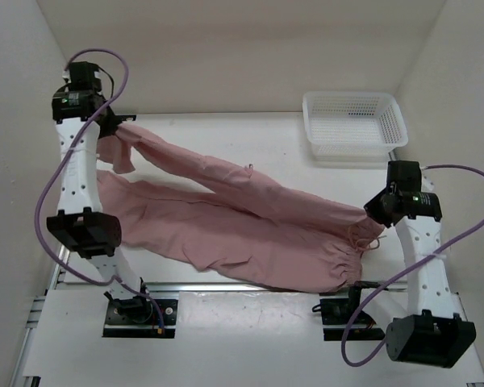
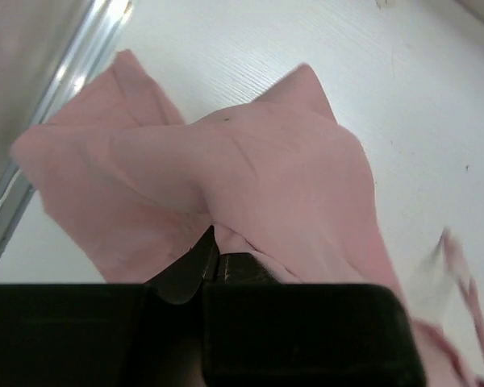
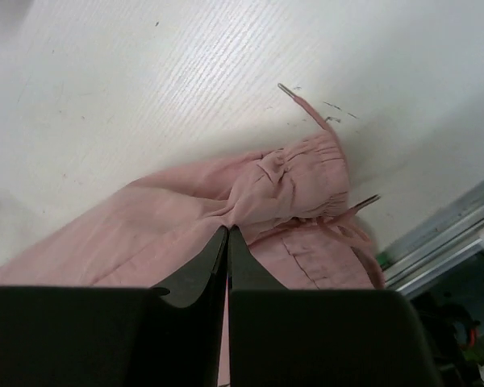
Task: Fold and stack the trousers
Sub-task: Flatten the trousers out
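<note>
Left gripper [image 1: 111,122] and right gripper [image 1: 377,216] each clamp the trousers [image 1: 226,222], stretched lengthwise across the counter [image 1: 250,145]: waist near the basket [image 1: 355,127], legs pointing away from it.

My overhead camera sits above and behind my arm bases, looking down over the whole table [image 1: 250,145]. The other two ride my wrists, each peering close along its own fingers at the table: one past my left tool [image 2: 212,243] at the far left, one past my right tool [image 3: 227,234] by the front rail [image 3: 448,228]. All three share the trousers [image 1: 226,218]; only overhead shows both ends.
</note>
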Robot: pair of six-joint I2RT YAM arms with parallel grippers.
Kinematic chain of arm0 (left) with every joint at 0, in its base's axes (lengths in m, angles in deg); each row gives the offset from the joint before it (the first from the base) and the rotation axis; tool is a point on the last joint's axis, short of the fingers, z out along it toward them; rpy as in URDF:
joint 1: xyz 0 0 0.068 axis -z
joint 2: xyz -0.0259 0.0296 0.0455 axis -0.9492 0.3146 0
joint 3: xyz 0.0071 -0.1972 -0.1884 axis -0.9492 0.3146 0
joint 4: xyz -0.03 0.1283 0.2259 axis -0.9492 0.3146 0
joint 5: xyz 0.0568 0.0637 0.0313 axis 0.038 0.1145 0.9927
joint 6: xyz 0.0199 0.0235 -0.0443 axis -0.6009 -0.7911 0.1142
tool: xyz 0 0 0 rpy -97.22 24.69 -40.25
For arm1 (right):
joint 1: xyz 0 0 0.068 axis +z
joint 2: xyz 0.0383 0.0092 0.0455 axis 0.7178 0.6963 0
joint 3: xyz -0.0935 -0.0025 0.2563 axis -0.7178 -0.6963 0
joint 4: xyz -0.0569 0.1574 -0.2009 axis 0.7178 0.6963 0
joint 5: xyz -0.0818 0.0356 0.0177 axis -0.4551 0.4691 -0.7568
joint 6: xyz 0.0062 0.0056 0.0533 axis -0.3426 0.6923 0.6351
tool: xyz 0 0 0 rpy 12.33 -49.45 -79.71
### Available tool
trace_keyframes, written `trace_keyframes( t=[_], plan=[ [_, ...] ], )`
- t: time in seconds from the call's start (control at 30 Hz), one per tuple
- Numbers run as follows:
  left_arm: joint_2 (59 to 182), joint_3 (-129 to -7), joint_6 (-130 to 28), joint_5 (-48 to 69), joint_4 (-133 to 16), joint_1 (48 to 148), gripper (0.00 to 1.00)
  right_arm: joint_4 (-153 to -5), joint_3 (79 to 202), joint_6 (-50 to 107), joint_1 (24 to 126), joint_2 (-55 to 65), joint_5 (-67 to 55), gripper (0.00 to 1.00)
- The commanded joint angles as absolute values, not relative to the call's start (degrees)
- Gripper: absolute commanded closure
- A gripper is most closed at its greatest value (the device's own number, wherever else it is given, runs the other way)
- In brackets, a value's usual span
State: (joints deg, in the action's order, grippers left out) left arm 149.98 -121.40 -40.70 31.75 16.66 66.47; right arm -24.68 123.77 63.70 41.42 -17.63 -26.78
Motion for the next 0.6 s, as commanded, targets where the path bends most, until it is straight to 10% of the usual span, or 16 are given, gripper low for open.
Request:
trace_keyframes(
  t=[0.0,0.27,0.4,0.57],
  plan=[
    [140.9,-120.5,-39.8,36.2,16.2,63.9,0.9,-19.1,126.1,62.4,41.1,-20.4,-33.2,1.0],
    [156.5,-132.5,-43.2,23.7,14.1,64.8,0.86,-24.1,126.7,62.9,41.1,-15.7,-34.6,1.0],
    [172.4,-145.9,-42.7,18.3,15.5,65.9,0.0,-31.4,128.1,62.1,41.1,-9.2,-38.5,1.0],
    [167.6,-134.8,-41.4,17.8,11.3,65.9,0.0,-32.1,134.0,59.3,40.6,2.4,-38.8,1.0]
  ],
)
